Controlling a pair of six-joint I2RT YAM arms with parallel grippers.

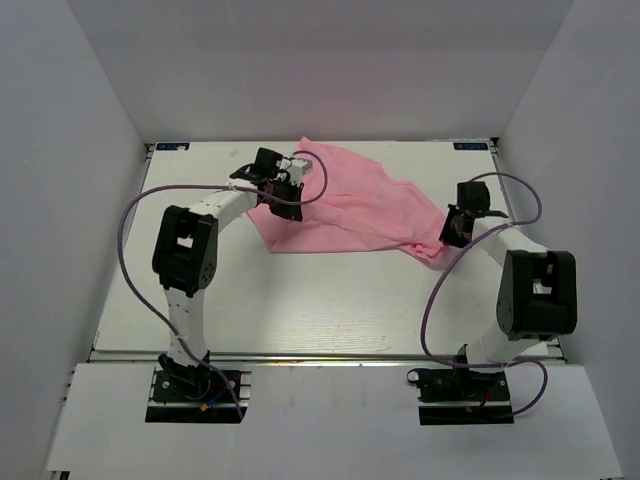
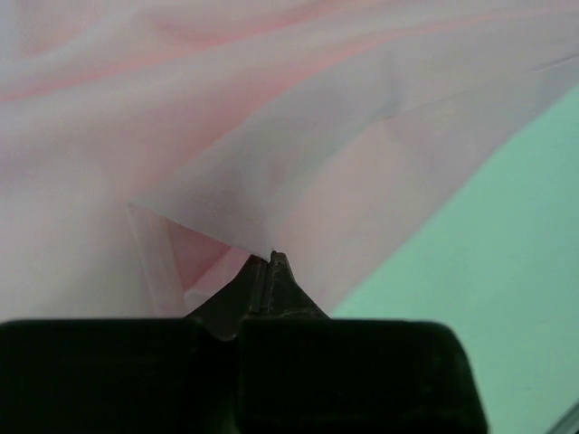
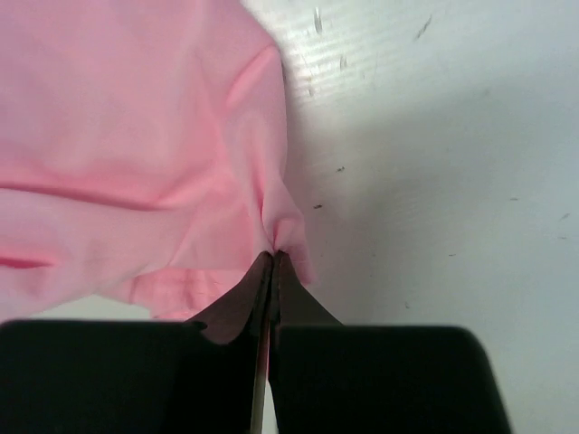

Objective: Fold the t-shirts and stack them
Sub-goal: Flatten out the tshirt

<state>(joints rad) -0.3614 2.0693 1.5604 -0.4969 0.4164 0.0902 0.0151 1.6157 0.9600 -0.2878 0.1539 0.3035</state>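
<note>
Now the pink t-shirt [image 1: 360,205] lay crumpled on the far half of the white table [image 1: 300,300], pinched at both sides.
The left gripper [image 2: 271,262] was closed tight on a thin fold at the left edge of the cloth, while the right gripper [image 3: 274,258] was clenched on a bunched corner at its right end, close to the table surface.
</note>
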